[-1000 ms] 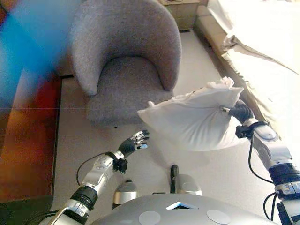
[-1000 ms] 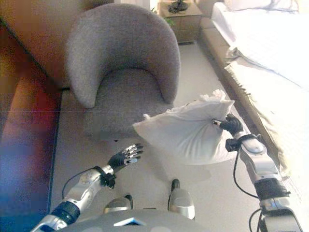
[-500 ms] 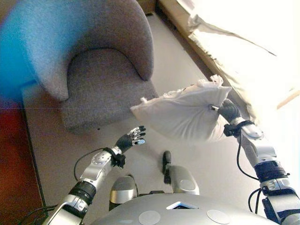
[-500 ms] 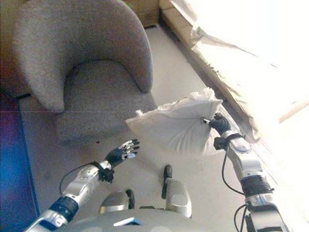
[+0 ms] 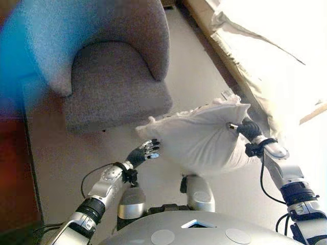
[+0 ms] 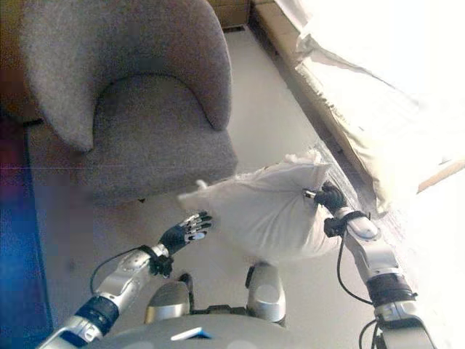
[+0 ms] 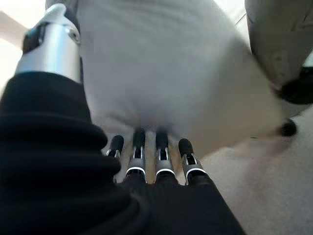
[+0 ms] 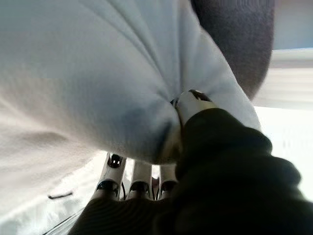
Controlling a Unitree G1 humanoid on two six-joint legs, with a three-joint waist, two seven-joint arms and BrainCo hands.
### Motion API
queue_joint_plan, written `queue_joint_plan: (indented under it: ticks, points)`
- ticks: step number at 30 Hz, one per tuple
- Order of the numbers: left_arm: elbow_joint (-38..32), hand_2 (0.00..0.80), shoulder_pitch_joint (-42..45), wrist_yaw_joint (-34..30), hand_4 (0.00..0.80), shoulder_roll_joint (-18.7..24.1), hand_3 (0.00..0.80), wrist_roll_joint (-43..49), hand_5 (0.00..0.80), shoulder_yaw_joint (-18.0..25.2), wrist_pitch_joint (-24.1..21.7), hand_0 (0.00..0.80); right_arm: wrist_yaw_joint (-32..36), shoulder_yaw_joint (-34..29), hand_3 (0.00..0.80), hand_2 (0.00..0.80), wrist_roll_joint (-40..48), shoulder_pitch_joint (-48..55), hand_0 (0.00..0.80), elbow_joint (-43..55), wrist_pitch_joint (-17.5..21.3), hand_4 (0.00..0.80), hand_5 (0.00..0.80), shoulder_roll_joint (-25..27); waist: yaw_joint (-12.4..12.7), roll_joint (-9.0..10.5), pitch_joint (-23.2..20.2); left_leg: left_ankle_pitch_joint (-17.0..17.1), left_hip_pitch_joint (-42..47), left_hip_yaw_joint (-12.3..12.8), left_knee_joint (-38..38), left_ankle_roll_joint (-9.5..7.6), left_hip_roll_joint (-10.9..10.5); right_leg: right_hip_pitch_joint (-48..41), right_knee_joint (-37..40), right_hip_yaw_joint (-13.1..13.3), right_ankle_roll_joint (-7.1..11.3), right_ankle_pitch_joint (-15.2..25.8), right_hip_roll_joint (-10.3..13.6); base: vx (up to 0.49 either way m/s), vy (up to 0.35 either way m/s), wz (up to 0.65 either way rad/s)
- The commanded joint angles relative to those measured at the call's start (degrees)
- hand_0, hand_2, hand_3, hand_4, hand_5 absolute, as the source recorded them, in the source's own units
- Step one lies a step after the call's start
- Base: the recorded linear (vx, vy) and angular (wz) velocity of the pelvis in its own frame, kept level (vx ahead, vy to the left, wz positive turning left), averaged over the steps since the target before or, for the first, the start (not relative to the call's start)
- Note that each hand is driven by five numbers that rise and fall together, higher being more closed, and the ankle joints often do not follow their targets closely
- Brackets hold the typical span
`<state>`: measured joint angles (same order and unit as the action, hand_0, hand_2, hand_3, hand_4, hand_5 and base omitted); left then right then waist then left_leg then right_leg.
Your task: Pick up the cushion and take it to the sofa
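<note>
The white cushion (image 5: pixel 202 135) hangs in the air over the floor, in front of the grey armchair (image 5: pixel 107 61). My right hand (image 5: pixel 246 130) is shut on the cushion's right end, and the cloth bunches round its thumb (image 8: pixel 193 103) in the right wrist view. My left hand (image 5: pixel 144 152) is open, its straight fingers (image 7: pixel 159 147) at the cushion's lower left edge (image 7: pixel 161 73). I cannot tell whether they touch it. The armchair's seat (image 6: pixel 156 134) is bare.
A bed with rumpled white bedding (image 5: pixel 271 56) runs along the right side. Beige floor (image 5: pixel 204 76) lies between the armchair and the bed. A dark red-brown surface (image 5: pixel 13 168) borders the left edge.
The cushion and my right hand have come lower and closer to me. My left hand has moved too, and the cushion's left edge now lies next to its fingers.
</note>
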<state>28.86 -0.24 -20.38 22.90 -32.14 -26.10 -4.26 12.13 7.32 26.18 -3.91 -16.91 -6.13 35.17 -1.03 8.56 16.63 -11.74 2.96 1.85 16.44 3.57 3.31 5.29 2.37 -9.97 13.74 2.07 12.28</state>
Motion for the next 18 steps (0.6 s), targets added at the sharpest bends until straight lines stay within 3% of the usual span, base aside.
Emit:
queue_joint_plan:
  ticks: [1,6,11,12,14,16,18]
  points:
    - [-6.2,0.000,1.9,-2.9,0.000,0.7,0.000,1.0,0.000,-2.0,-3.1,0.000,1.1,-3.4,0.800,0.800,4.9,-10.8,0.800,4.1,5.6,0.800,0.800,4.0,-0.4,-0.50,-3.8,-1.5,6.8,3.2,-8.1,-6.67,-3.0,10.7,-1.9,2.9,0.84,17.7,2.2,0.255,-0.087,0.55]
    - [-7.1,0.000,3.6,-5.1,0.000,1.2,0.000,-0.4,0.000,-2.8,-2.2,0.000,1.2,-1.9,0.800,0.800,4.0,-12.8,0.800,2.8,3.9,0.800,0.800,3.0,1.4,0.25,-5.0,-3.9,6.9,1.1,-4.4,-5.75,-2.4,7.0,-1.3,3.2,1.26,18.8,4.6,0.314,-0.174,0.24]
    - [-8.4,0.000,5.5,-7.4,0.000,2.4,0.000,-1.0,0.000,-3.6,-1.0,0.000,1.6,-0.9,0.800,0.800,4.8,-13.6,0.800,3.1,1.6,0.800,0.800,3.6,3.2,2.14,-5.9,-7.1,8.0,-2.7,-1.4,-3.63,0.4,4.8,-1.4,3.2,1.26,18.9,5.9,0.427,-0.346,0.29]
    - [-8.8,0.000,5.9,-7.9,0.000,2.5,0.000,-1.0,0.000,-3.5,-0.4,0.000,1.7,-0.8,0.800,0.800,5.1,-13.7,0.800,3.3,1.3,0.800,0.800,3.9,3.4,2.37,-6.1,-7.6,8.6,-3.5,-1.2,-2.99,1.4,4.9,-2.7,3.4,1.26,18.0,5.9,0.463,-0.462,0.53]
    - [-10.2,0.000,7.0,-7.9,0.000,3.7,0.000,-0.9,0.000,-3.7,0.9,0.000,2.5,-0.3,0.800,0.800,7.2,-15.4,0.800,3.2,0.8,0.800,0.800,5.4,3.8,3.13,-6.6,-6.8,9.9,-4.4,-1.4,-0.69,5.5,4.3,-4.9,4.1,1.00,12.1,3.8,0.443,-0.522,0.54]
    - [-10.6,0.000,7.8,-7.4,0.000,4.1,0.000,-2.4,0.000,-3.2,2.0,0.000,0.7,1.2,0.800,0.800,8.8,-17.3,0.800,3.8,-0.3,0.800,0.800,6.5,3.6,2.94,-7.1,-3.2,11.6,-4.5,-3.1,1.40,8.9,5.8,-8.6,4.3,0.95,9.9,1.5,0.263,-0.387,0.52]
    - [-10.4,0.000,7.4,-8.6,0.000,4.3,0.000,-2.8,0.000,-2.6,2.0,0.000,0.0,2.4,0.800,0.800,9.0,-19.0,0.800,4.1,-0.1,0.800,0.800,6.7,3.4,2.83,-7.4,0.1,10.4,-3.2,-4.5,2.35,10.7,7.1,-10.5,3.7,-0.13,7.9,0.4,0.063,-0.337,0.44]
